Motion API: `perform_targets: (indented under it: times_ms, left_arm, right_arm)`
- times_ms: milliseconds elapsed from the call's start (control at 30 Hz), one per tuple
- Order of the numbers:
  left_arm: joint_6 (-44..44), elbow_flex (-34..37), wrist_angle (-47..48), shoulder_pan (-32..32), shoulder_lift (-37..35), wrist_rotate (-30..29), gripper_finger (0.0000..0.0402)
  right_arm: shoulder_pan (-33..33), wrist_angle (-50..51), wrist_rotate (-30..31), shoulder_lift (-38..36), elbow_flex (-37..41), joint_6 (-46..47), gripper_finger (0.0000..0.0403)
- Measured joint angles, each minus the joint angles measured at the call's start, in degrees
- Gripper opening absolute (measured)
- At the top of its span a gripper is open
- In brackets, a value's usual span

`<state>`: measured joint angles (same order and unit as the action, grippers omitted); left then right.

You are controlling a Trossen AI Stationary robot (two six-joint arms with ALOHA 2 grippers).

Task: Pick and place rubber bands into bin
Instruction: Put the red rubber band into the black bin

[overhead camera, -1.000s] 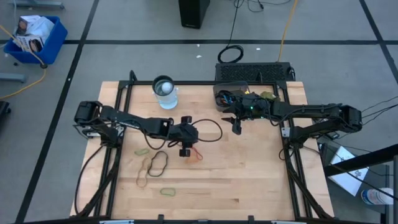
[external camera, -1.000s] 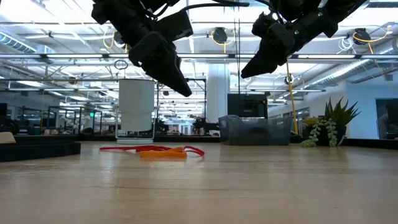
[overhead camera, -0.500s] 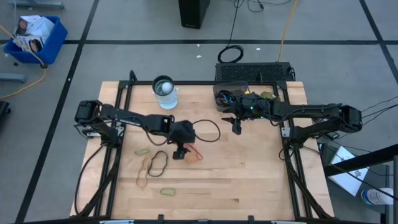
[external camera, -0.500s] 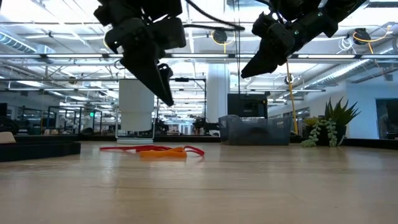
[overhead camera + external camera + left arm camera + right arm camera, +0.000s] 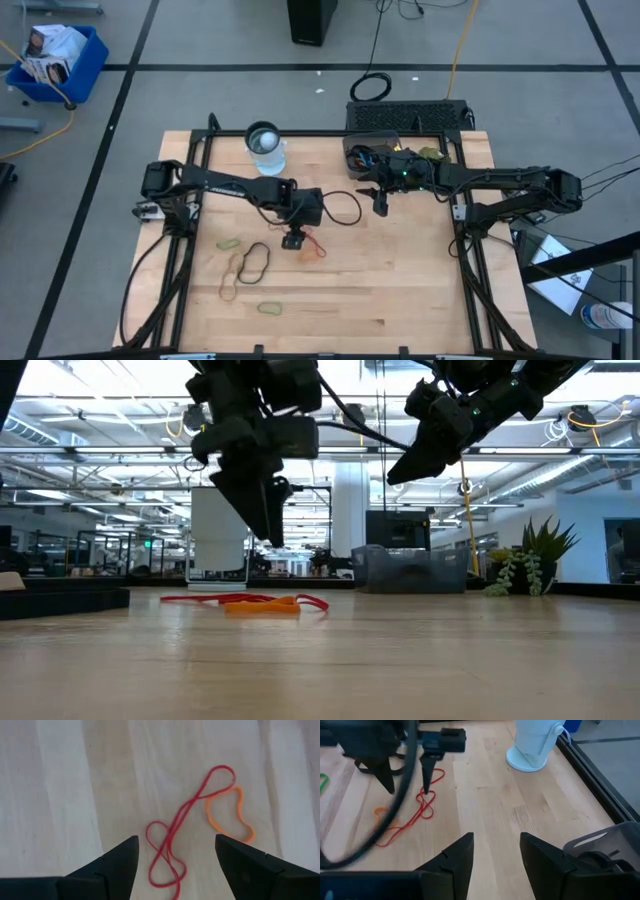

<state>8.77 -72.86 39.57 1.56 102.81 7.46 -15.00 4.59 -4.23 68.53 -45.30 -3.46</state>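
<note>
Fingers of the left gripper (image 5: 172, 865) spread wide, hung just above a twisted red rubber band (image 5: 185, 827) beside an orange rubber band (image 5: 229, 815) at mid-table, empty. Right gripper (image 5: 380, 205) parked in the air near the bin (image 5: 366, 152) at the far edge, fingers parted, holding nothing. No readable brand, label or writing anywhere.

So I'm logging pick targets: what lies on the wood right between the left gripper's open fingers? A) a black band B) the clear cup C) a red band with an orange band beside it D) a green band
C: the left wrist view shows the left gripper open above a twisted red band, with a small orange band beside it.
</note>
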Motion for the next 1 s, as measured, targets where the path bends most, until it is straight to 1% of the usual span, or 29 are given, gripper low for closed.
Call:
perform_targets:
  times_ms: [267, 700, 833, 1000]
  left_arm:
    - [-6.0, 0.0, -0.4, 0.0, -0.4, 0.0, 0.0271]
    - [-6.0, 0.0, -0.8, -0.5, -0.5, -0.2, 0.0271]
    - [-0.9, 0.0, -0.8, -0.9, -0.5, -0.7, 0.0271]
    - [6.5, 0.0, -0.8, -2.6, 0.9, -4.6, 0.0271]
  right_arm:
    - [0.0, 0.2, 0.0, 0.0, 0.0, 1.3, 0.0155]
    - [0.0, 0.2, 0.0, 0.0, 0.0, 1.3, 0.0155]
    - [0.0, 0.2, 0.0, 0.0, 0.0, 1.3, 0.0155]
    - [0.0, 0.3, 0.0, 0.0, 0.0, 1.3, 0.0155]
